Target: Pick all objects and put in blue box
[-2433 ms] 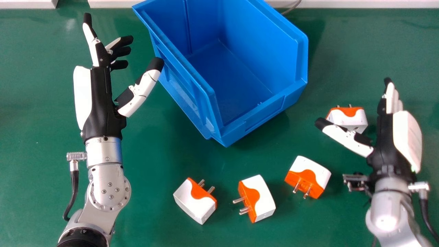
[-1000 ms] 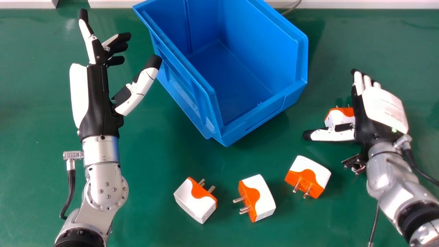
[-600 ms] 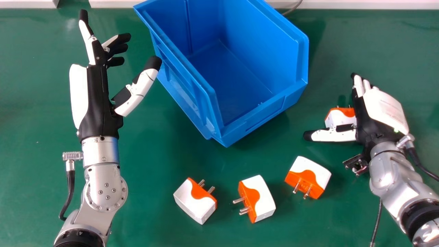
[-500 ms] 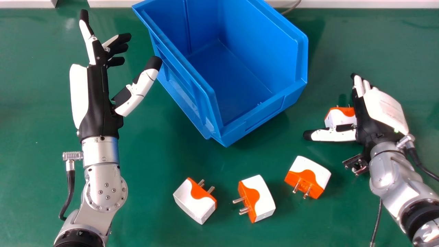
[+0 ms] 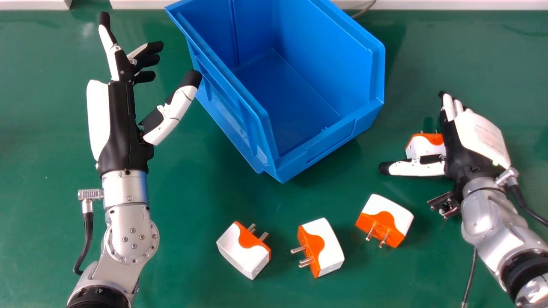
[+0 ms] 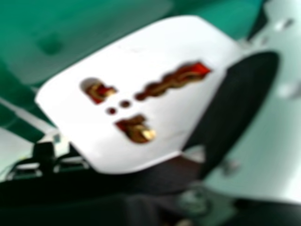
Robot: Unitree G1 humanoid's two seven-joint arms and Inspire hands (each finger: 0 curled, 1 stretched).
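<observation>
My right hand (image 5: 466, 141) is open in the head view, its straight fingers along the right side of a white and orange plug adapter (image 5: 424, 147) and its thumb across the near side. In the right hand view that adapter's white socket face (image 6: 155, 108) lies close between the thumb (image 6: 240, 99) and the dark fingers (image 6: 94, 188). Three more adapters lie on the table: one (image 5: 385, 218) nearer than the hand, one (image 5: 323, 248) front centre, one (image 5: 242, 252) left of it. The blue box (image 5: 317, 147) holds nothing. My left hand (image 5: 124, 115) is open, left of the box.
Green table surface (image 5: 184, 256) surrounds the adapters and the box. A pale ledge (image 5: 449, 5) runs along the far edge, with a grey cable (image 5: 364, 9) behind the box. The left thumb is close to the box's left wall.
Compared with the earliest frame, my right hand has moved left and turned, coming around the far-right adapter. My left hand has barely moved. Adapters and box look unmoved.
</observation>
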